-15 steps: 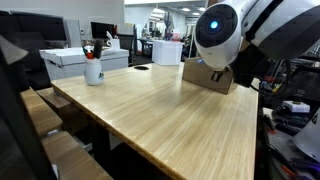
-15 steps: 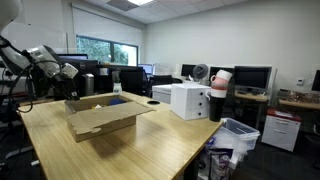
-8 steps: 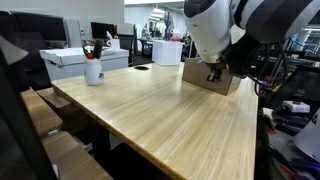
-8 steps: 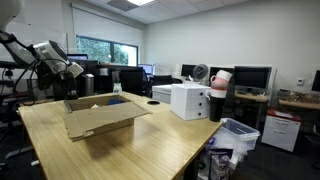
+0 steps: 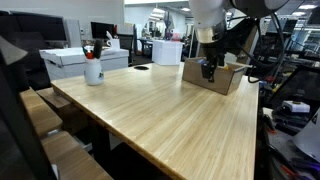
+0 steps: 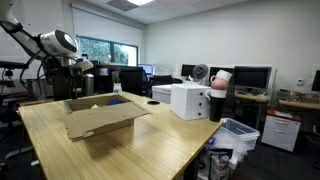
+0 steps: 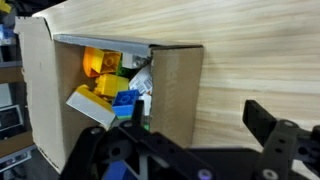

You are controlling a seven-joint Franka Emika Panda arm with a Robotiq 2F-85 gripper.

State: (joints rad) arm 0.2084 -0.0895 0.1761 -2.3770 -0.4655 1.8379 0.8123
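Note:
An open cardboard box (image 7: pixel 175 85) lies below me on the wooden table (image 7: pixel 250 50). Inside it lie toy blocks: a yellow one (image 7: pixel 100 64), a blue one (image 7: pixel 125 101), plus green and white pieces. In the wrist view my gripper (image 7: pixel 200 125) is open, its fingers wide apart, with nothing between them. One finger (image 7: pixel 265 120) hangs over the tabletop and the other is over the box's inside. In both exterior views the gripper (image 5: pixel 208 71) (image 6: pixel 78 86) hovers just above the box (image 5: pixel 218 78) (image 6: pixel 100 118), at the table's far side.
A white mug with pens (image 5: pixel 93 70) and a white carton (image 5: pixel 68 61) stand at one end of the table (image 5: pixel 170 120). A white box (image 6: pixel 188 100), a small fan (image 6: pixel 200 72), monitors and a bin (image 6: pixel 238 135) stand nearby. Office chairs stand in the background.
The jaws have gone from shut to wide open. The arm has swung back and risen over the cardboard box, away from the near camera.

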